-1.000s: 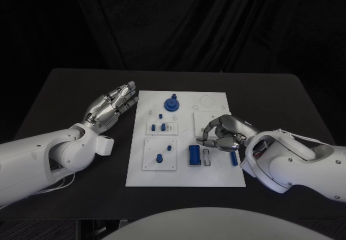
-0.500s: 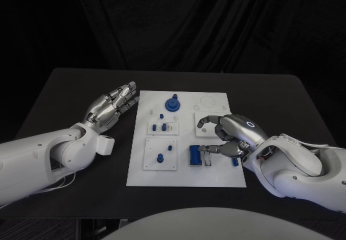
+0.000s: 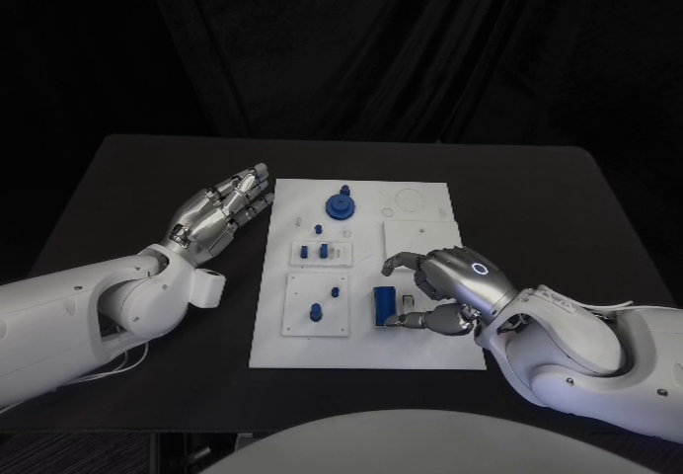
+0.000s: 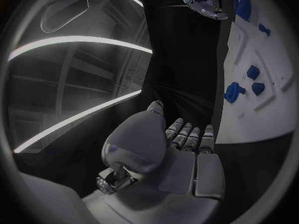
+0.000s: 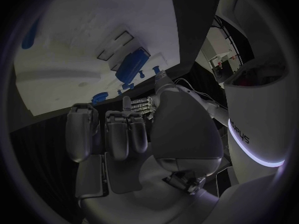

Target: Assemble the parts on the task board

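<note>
The white task board [image 3: 363, 346] lies mid-table. On it are a round blue knob [image 3: 339, 205], small blue pegs [image 3: 323, 249] and a blue block [image 3: 384, 304]. My right hand [image 3: 441, 291] hovers over the board's near right part with arched fingers, its thumb just beside the blue block, and I see nothing held. In the right wrist view the hand [image 5: 131, 139] faces the blue block [image 5: 131, 64] and an empty slot [image 5: 115, 44]. My left hand [image 3: 221, 212] hovers open with fingers apart above the table, left of the board. The left wrist view shows this hand [image 4: 181, 149] and the board [image 4: 261, 59].
Black table [image 3: 569, 197] surrounds the board, with bare surface to its right and beyond it. Raised white plates [image 3: 315, 305] on the board carry the pegs. My left forearm [image 3: 86, 306] covers the near left of the table.
My right hand has moved toward the board's near edge and now covers the small blue bar at the right of the slot. The left hand has stayed still.
</note>
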Robot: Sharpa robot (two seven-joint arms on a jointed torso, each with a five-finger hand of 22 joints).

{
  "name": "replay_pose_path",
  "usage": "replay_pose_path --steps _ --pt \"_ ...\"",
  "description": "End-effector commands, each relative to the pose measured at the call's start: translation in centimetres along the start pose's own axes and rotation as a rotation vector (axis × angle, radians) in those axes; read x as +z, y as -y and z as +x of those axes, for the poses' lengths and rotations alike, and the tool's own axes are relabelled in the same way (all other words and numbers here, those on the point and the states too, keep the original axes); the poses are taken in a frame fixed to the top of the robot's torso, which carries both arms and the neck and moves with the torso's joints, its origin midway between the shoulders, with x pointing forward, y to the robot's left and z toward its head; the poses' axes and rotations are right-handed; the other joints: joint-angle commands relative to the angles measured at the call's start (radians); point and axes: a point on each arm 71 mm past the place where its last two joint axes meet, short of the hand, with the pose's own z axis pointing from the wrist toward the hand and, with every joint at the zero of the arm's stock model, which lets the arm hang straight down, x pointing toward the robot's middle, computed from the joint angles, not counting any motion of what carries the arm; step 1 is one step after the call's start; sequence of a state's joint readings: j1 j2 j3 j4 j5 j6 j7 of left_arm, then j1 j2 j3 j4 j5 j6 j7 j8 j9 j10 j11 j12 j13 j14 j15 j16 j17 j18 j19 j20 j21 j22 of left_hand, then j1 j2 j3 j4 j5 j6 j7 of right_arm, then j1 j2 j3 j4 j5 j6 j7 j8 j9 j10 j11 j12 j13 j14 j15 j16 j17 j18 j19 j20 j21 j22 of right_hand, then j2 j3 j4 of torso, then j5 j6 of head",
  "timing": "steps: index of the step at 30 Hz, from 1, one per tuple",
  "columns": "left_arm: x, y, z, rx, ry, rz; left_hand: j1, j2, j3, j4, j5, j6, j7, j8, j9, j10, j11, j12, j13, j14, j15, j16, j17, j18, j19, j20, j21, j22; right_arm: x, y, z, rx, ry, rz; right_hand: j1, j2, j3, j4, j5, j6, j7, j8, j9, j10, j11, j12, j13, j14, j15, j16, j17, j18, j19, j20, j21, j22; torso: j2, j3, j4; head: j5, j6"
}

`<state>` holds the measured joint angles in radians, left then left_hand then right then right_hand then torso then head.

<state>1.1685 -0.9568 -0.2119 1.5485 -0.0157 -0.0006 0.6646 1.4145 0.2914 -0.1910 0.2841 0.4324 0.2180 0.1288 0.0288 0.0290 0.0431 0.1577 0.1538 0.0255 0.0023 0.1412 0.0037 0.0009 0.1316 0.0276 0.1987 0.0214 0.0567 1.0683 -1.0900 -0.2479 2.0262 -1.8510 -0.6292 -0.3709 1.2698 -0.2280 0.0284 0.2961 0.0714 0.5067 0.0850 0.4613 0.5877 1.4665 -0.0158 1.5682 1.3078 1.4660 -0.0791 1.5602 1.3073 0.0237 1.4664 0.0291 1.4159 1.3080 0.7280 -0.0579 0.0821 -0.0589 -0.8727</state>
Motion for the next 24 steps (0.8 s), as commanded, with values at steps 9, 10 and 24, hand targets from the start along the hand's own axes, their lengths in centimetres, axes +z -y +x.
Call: replay_pose_path --steps 9,10,24 --pt "-0.1 -0.1 0.2 -0.021 -0.018 -0.01 0.013 -0.002 0.006 0.002 0.003 0.004 0.025 0.005 0.002 0.005 0.002 0.007 0.001 -0.002 0.008 -0.004 -0.001 -0.005 0.003 0.008 0.006 0.002 0.1 0.2 0.8 -0.044 -0.014 0.053 -0.045 -0.002 -0.02 0.001 -0.014 0.003 0.008 0.059 -0.002 0.104 0.013 0.003 0.263 0.097 0.012 -0.006 0.228 0.017 0.024 0.013 -0.011 0.207 0.001 0.0007 -0.0007 0.0 0.0" --pt "-0.1 -0.2 0.2 -0.022 -0.019 -0.011 0.013 -0.002 0.006 0.002 0.003 0.004 0.025 0.005 0.002 0.005 0.002 0.007 0.001 -0.002 0.008 -0.004 -0.001 -0.005 0.003 0.008 0.006 0.002 0.1 0.2 0.9 -0.045 -0.016 0.056 -0.046 -0.002 -0.021 0.001 -0.014 0.003 0.008 0.062 -0.002 0.104 0.013 0.003 0.263 0.097 0.012 -0.006 0.229 0.018 0.024 0.013 -0.013 0.207 0.001 0.0001 0.0003 -0.001 0.0" --pt "0.0 -0.3 0.2 -0.027 -0.026 -0.023 0.013 -0.001 0.007 0.005 0.002 0.01 0.033 0.007 0.003 0.007 0.008 0.01 0.002 -0.002 0.013 -0.004 -0.001 -0.004 0.004 0.013 0.008 0.004 0.2 0.5 1.9 -0.074 -0.066 0.074 -0.017 -0.009 -0.018 0.0 0.014 -0.076 0.016 0.12 -0.013 0.104 0.02 0.003 0.263 0.09 0.018 -0.02 0.201 0.026 0.007 0.019 -0.05 0.195 -0.001 -0.0008 0.0006 0.0 0.0"
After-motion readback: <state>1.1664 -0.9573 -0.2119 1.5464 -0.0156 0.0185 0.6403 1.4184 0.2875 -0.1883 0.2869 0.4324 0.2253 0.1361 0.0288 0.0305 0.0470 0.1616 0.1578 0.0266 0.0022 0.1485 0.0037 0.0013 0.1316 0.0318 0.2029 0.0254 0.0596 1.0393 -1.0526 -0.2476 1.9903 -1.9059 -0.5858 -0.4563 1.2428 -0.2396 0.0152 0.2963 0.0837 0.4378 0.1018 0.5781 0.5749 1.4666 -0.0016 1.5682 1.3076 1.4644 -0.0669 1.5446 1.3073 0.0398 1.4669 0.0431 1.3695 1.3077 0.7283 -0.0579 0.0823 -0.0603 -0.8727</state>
